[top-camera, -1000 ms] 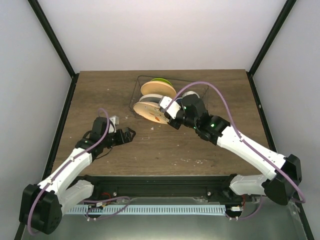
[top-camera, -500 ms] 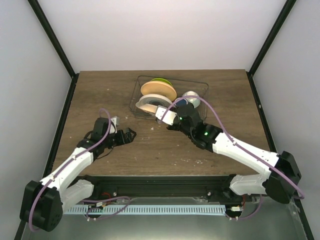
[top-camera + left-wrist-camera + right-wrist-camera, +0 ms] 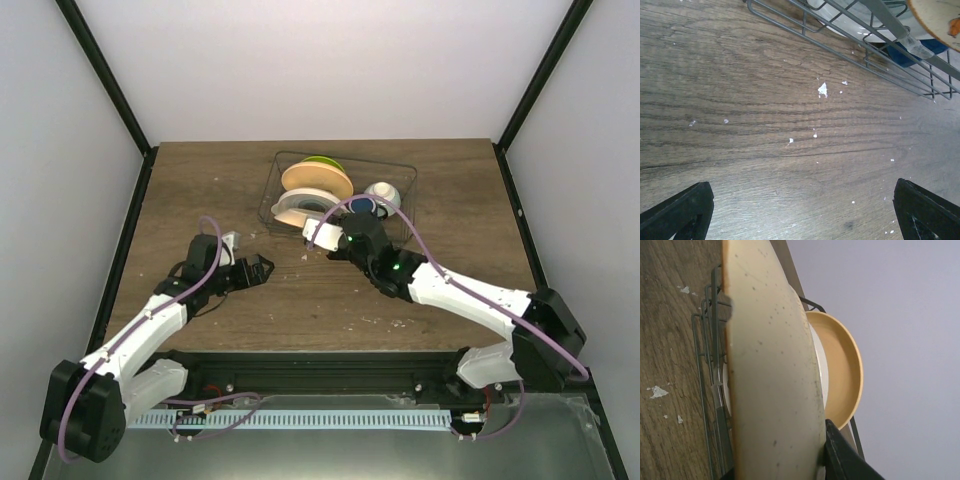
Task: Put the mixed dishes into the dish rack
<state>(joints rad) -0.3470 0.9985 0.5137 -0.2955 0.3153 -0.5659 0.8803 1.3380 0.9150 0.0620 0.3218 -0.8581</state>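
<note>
My right gripper (image 3: 320, 235) has shifted slightly nearer my bases and leftward. The cream plate (image 3: 770, 365) in it, face-up a second ago, now stands edge-on. Behind the gripper, the pale mint bowl (image 3: 382, 193) and dark blue mug (image 3: 362, 207) are now uncovered by my forearm.

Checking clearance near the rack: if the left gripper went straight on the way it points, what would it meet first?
Probably the table top: the open left gripper slants down towards bare wood, short of the dish rack.
</note>
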